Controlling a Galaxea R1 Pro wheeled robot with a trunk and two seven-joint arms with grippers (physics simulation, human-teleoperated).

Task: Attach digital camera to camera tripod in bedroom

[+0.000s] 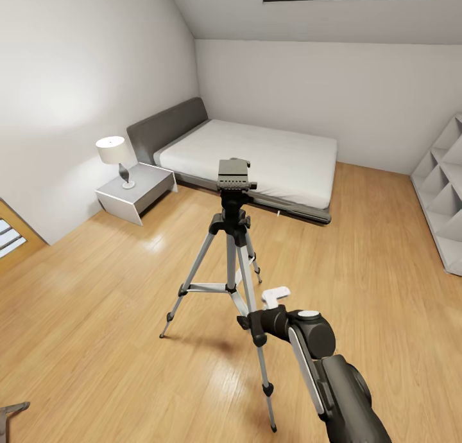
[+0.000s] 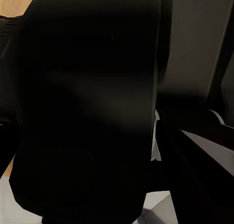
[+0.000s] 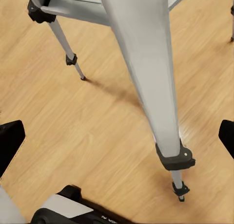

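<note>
Biggest risk: the right arm is stretched out low and right in against the near leg of the camera tripod. A sideways nudge from there would probably skate that leg over the light wood floor or tip the whole thing, since it stands on three skinny silver legs.

Cause: the wrist sits level with the lower leg section, nowhere near the head plate where the mount has to happen. Any lift from here has to clear the leg and the spreader braces first, or it'll snag.

Second worry: I can't spot the digital camera in the head view. The left wrist view is mostly a dark, blurry bulk right up against the lens, and it might be the camera, but I honestly can't tell.

Right hand: the right wrist view has a black fingertip at one edge and the other at the opposite edge, so the fingers are spread wide with nothing between them but floor and the tripod leg, with its black joint and foot.

Left hand: too dark to say whether it's apart or together.

Tripod spot: standing upright mid-floor in the bedroom, in front of the low grey bed, with the nightstand and lamp off to one side. Head plate is bare on top.

Arm pose: reaching forward and down, elbow low, wrist pointing at the floor.
</note>
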